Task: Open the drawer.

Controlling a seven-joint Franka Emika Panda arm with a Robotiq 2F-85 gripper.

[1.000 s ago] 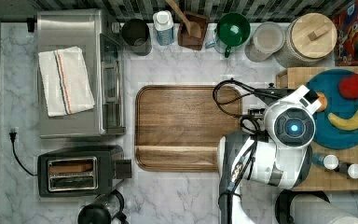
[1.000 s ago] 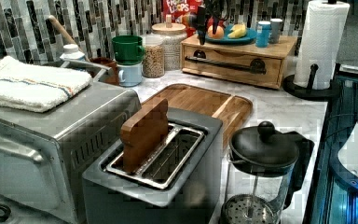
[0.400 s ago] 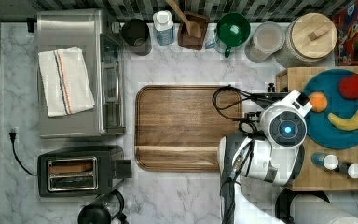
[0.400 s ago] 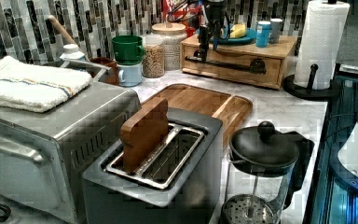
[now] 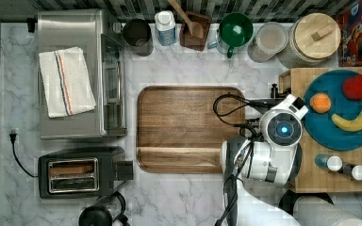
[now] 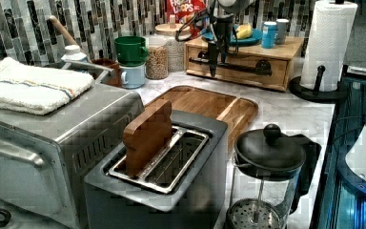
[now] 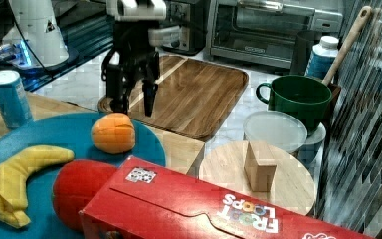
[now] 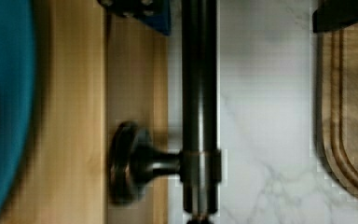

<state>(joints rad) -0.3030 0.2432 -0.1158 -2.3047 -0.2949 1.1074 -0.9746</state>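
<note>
The black two-fingered gripper (image 7: 135,102) hangs open astride the pale bamboo drawer's (image 6: 240,71) thin black bar handle (image 8: 199,107), seemingly; close squarely, then pull straight outward.

The arm (image 5: 264,160) has round white shells with dark grey bands at the joints. Above the wooden drawer box's (image 5: 188,127) front edge, its top cap is white with a black disc and a blue light in the middle. Black cables loop from the wrist over the tray. The end effector (image 7: 135,102) is black with two long dark fingers (image 7: 149,97) under a white flange
</note>
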